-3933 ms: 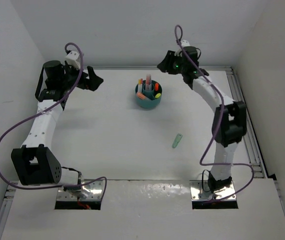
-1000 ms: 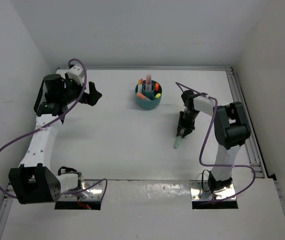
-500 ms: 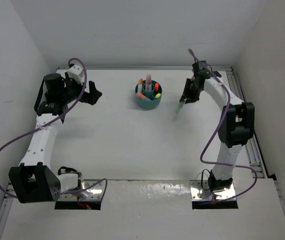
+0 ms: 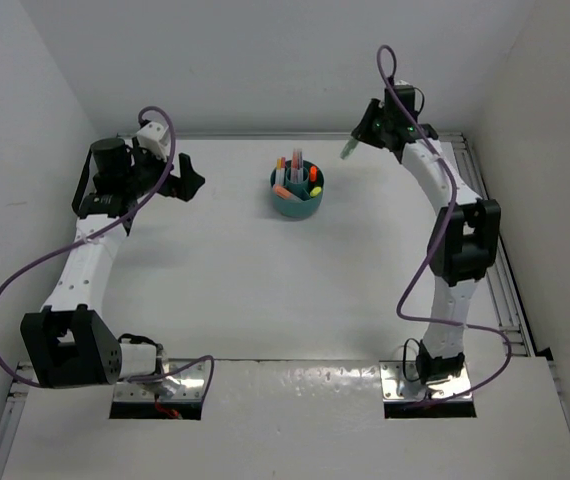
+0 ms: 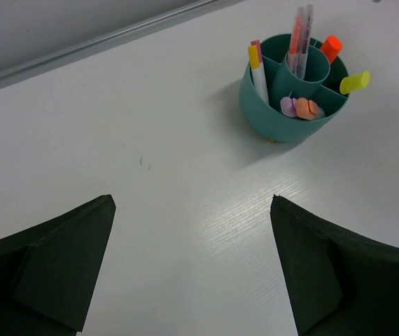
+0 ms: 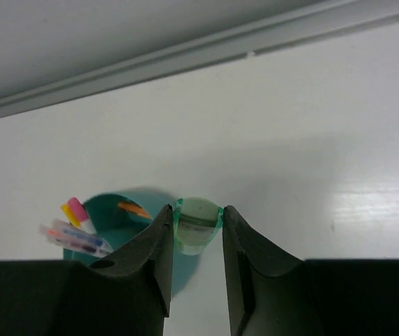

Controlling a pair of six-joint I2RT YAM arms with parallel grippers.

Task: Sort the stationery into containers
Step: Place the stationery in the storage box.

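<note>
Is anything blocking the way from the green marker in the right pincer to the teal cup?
Nothing visible does. The green marker, gripped in the right pincer, hangs right of the teal cup with only table between.

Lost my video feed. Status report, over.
Right gripper shut on green marker, held up, not yet over the cup. Left gripper open, empty. Nothing seen between marker and cup.

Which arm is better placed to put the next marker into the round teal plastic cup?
Right: the right gripper is shut on a stubby pale green marker near the round teal plastic cup; the left gripper is open and empty.
</note>
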